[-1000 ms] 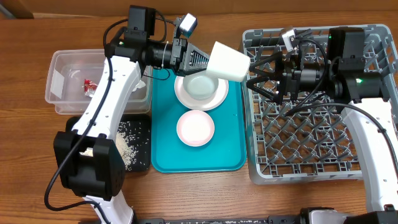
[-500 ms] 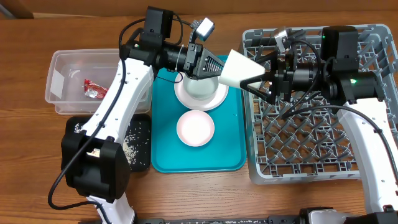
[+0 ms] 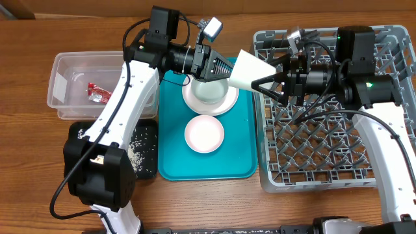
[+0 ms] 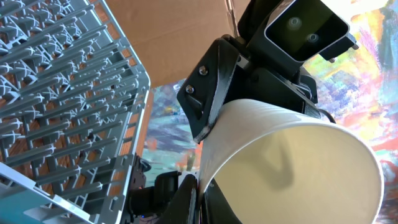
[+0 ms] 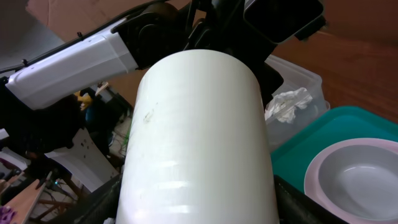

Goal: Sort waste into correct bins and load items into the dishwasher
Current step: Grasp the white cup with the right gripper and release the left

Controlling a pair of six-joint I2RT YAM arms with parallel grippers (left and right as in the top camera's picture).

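White cup (image 3: 250, 70): probably light, stiff, slippery; grip mid-wall. Beside dish rack (image 3: 325, 149), left tool (image 3: 227, 68) clamps rim; right tool (image 3: 261, 71) straddles it, contact unclear.

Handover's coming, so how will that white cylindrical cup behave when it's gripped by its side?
The white cylindrical cup looks smooth and glossy, so probably slippery. It seems rigid, undeformed under the left gripper's rim pinch. Round-sided, it would likely roll if dropped.

It looked like a robotics lab: two arms (image 3: 120, 104) stood at a wooden table (image 3: 195, 201), with cardboard (image 4: 174, 37) and cluttered gear (image 5: 93, 124) behind
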